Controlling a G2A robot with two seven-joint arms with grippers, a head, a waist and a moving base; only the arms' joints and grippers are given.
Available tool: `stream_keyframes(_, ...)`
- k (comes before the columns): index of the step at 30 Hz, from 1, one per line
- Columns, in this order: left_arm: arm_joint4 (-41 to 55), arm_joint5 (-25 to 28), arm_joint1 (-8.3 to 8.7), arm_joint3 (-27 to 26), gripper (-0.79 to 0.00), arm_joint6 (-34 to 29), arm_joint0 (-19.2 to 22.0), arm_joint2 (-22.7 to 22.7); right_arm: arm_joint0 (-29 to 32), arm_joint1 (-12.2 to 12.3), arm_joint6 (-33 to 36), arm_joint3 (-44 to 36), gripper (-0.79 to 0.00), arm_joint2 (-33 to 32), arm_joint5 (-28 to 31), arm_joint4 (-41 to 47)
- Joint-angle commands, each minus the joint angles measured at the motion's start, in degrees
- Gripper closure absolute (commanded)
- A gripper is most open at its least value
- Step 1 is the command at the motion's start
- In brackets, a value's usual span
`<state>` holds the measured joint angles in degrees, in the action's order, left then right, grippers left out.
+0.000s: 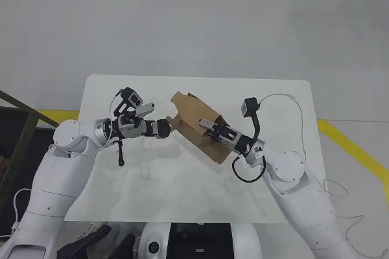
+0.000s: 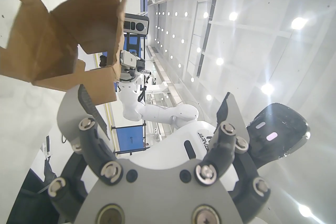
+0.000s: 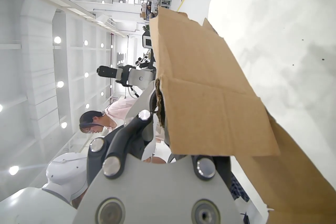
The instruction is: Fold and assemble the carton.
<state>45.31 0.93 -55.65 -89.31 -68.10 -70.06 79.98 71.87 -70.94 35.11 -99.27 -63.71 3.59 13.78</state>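
Note:
A brown carton (image 1: 196,123), partly unfolded with its flaps spread, is held tilted above the middle of the white table (image 1: 149,188). My right gripper (image 1: 215,132) is shut on one carton wall (image 3: 204,93). One fingertip (image 3: 157,99) presses the cardboard edge and the other is hidden behind the panel. My left gripper (image 1: 170,125) is at the carton's opposite end. Its jaws stand wide open in the left wrist view (image 2: 157,107). A lower flap (image 2: 97,86) of the carton (image 2: 47,36) lies against one of its fingers (image 2: 90,107).
A black cable (image 1: 120,154) hangs over the table by the left arm. A white cable (image 1: 290,102) loops near the right arm. The table's near half is bare. A dark rack (image 1: 10,139) stands on the floor left of the table.

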Motion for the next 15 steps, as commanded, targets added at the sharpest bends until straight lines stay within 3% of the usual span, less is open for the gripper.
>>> stream_keyframes(1, 0.13, -0.07, 0.08, 0.35, -0.785, 0.41, -0.34, 0.74, -0.19, 0.22, 2.61, 0.57, 0.0, -1.01, 1.43, 0.76)
stream_keyframes(11, -1.03, 0.1, 0.51, 1.73, -0.785, 2.86, -2.3, 4.07, 0.61, 1.43, 13.45, -0.06, 0.0, -4.79, 8.24, 2.44)
stream_keyframes(15, -1.11, -0.37, 0.43, 1.03, -0.785, 2.94, -3.24, 3.48, 1.31, 1.76, 16.0, -0.83, 0.0, -5.46, 9.73, 3.37)
